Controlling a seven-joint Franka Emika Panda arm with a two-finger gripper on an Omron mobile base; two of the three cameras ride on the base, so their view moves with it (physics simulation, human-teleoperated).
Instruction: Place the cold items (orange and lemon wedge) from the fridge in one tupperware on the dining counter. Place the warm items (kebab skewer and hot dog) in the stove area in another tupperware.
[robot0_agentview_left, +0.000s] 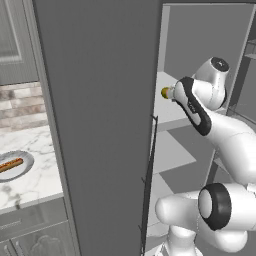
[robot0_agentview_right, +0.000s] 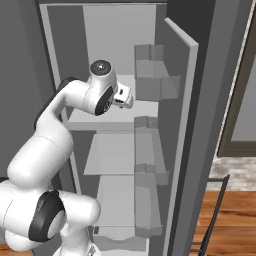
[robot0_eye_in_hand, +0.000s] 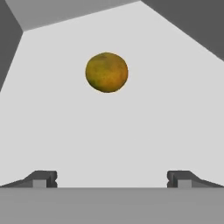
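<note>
2 dark fingertips of the gripper (robot0_eye_in_hand: 111, 178) stand wide apart with nothing between them. Ahead of them, well apart from both tips, the orange (robot0_eye_in_hand: 106, 72) sits on a pale grey shelf (robot0_eye_in_hand: 131, 131) inside the fridge (robot0_agentview_right: 120, 45), whose door (robot0_agentview_left: 100, 125) stands swung wide. From the left base view, the orange (robot0_agentview_left: 164, 92) peeks out just beside the arm's wrist. On the marble counter (robot0_agentview_left: 30, 175) left of the door, the hot dog (robot0_agentview_left: 10, 164) lies on a round grey plate (robot0_agentview_left: 22, 170).
</note>
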